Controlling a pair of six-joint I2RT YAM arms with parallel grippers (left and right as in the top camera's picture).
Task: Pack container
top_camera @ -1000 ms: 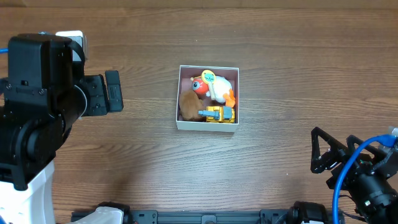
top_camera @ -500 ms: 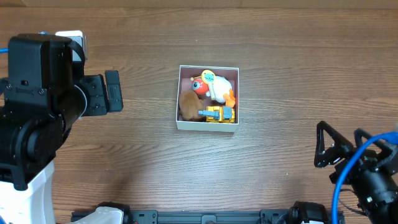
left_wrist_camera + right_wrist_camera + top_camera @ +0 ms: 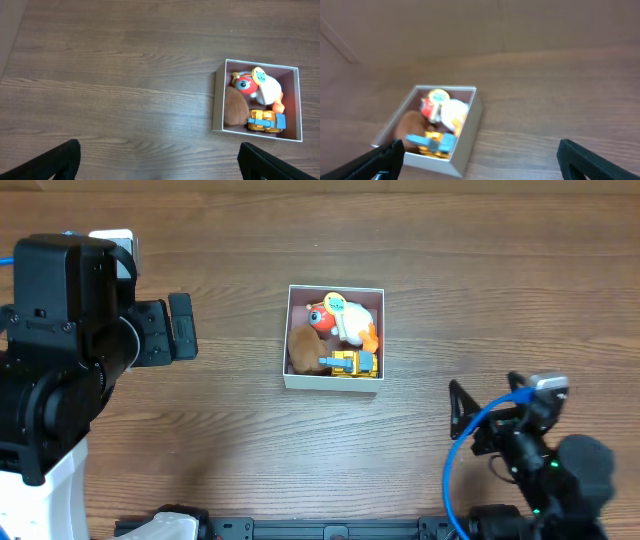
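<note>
The container (image 3: 332,383), a white-walled square box, sits at the table's middle. It holds a white and orange plush (image 3: 345,320), a brown plush (image 3: 301,348) and a yellow and blue toy vehicle (image 3: 350,363). My left gripper (image 3: 190,327) is open and empty, well to the left of the box. Its wrist view shows the container (image 3: 218,102) at the upper right, far beyond the left gripper (image 3: 160,165). My right gripper (image 3: 462,420) is open and empty, in front of the box and to its right. Its view is blurred, with the container (image 3: 465,145) at the lower left of the right gripper (image 3: 477,160).
The wooden table (image 3: 480,290) carries nothing else that shows. A blue cable (image 3: 458,465) loops beside the right arm. A white object (image 3: 112,240) sits behind the left arm at the top left. The left arm's black body fills the left edge.
My right arm has swung left from the right edge and turned its open gripper toward the container. The left arm and the box have not moved.
</note>
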